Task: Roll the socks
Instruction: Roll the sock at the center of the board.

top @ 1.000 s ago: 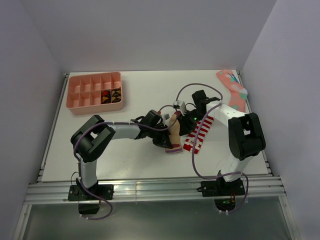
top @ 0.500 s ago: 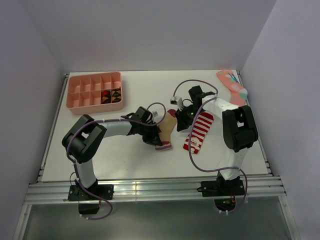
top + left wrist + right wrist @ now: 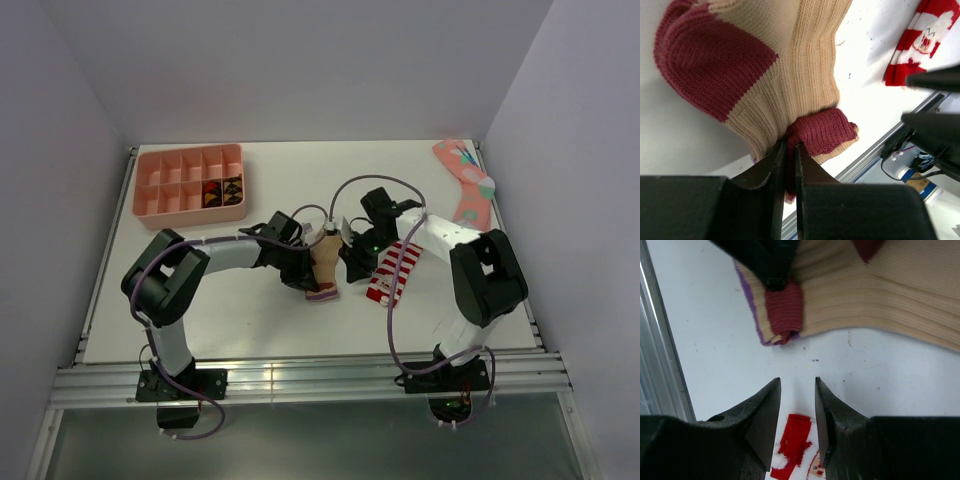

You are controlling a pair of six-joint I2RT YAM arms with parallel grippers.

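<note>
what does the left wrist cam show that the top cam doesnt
Only the left wrist view: the left gripper pinched shut on a bunched dark red fold of the tan knit sock. Only the top view: the pink divided plastic tray, the pink sock with teal and grey pattern at the far right corner, and both arms whole. Both: the tan knit sock and the red-and-white striped sock.

Top view looks down over the whole table [image 3: 250, 320]; both wrist views sit close, sharing the tan sock [image 3: 810, 60].
</note>
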